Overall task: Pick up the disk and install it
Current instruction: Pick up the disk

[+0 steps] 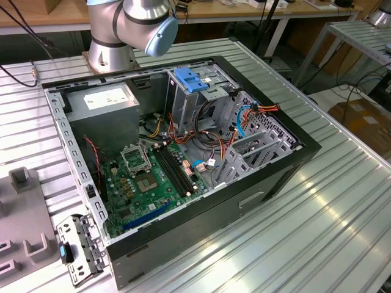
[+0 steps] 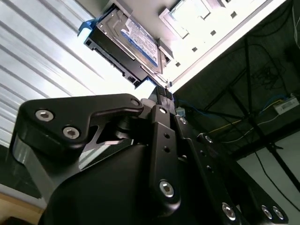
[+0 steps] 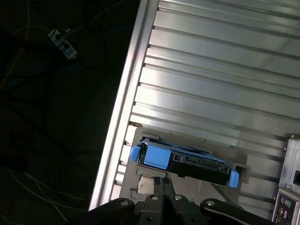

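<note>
- The gripper (image 3: 163, 181) shows in both wrist views, its two black fingers pressed together at the tips and holding nothing.
- The disk (image 3: 192, 163) stands on its long edge just beyond the fingertips. The tips do not touch it.
- In the second wrist view the gripper (image 2: 162, 90) points at the end of the disk (image 2: 133, 37), whose white and blue label faces sideways.
- Blue rails (image 3: 153, 155) frame the disk's sides.
- The disk rests on a grey plate (image 3: 135, 176) on the ribbed metal table (image 3: 211, 70), close to the table's edge.
- In the exterior view an open case (image 1: 183, 241) lies on its side on the table (image 1: 317, 232), with the arm (image 1: 137, 21) standing behind it.
- Inside the case are a green board (image 1: 153, 177), a grey box (image 1: 104, 101) with a white sticker, and a metal cage (image 1: 183, 104).
- A bare blue bracket (image 1: 191, 80) sits atop the cage.
</note>
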Robot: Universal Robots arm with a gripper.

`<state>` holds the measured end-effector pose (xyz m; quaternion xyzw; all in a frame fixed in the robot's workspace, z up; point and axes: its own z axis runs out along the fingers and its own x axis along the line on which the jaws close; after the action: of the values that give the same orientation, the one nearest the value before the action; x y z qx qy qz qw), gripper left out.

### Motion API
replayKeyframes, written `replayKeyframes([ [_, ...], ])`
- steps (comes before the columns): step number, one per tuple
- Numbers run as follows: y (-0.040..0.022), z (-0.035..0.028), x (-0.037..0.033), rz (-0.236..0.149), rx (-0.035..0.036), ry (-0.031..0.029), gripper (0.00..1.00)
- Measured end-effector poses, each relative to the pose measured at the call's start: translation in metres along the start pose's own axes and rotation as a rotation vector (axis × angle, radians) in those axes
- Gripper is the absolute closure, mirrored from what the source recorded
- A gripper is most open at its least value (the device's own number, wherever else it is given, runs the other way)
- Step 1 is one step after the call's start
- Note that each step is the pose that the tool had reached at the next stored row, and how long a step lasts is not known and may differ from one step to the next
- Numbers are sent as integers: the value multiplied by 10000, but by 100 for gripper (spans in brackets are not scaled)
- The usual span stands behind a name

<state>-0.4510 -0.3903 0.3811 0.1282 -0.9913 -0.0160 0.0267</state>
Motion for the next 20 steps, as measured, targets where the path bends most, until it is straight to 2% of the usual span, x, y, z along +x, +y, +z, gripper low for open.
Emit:
replayKeyframes([
  [4, 0, 0, 0, -715, 35, 28, 89],
  [8, 0, 0, 0, -1683, 83, 66, 89],
  [12, 0, 1, 0, -2252, 117, 90, 89],
  [13, 0, 1, -1, -2549, 131, 101, 89],
  [16, -1, 1, -2, -2918, 152, 112, 89],
  [18, 0, 0, -2, -3045, 180, 68, 89],
  [20, -1, 1, -2, -3173, 224, -18, 89],
])
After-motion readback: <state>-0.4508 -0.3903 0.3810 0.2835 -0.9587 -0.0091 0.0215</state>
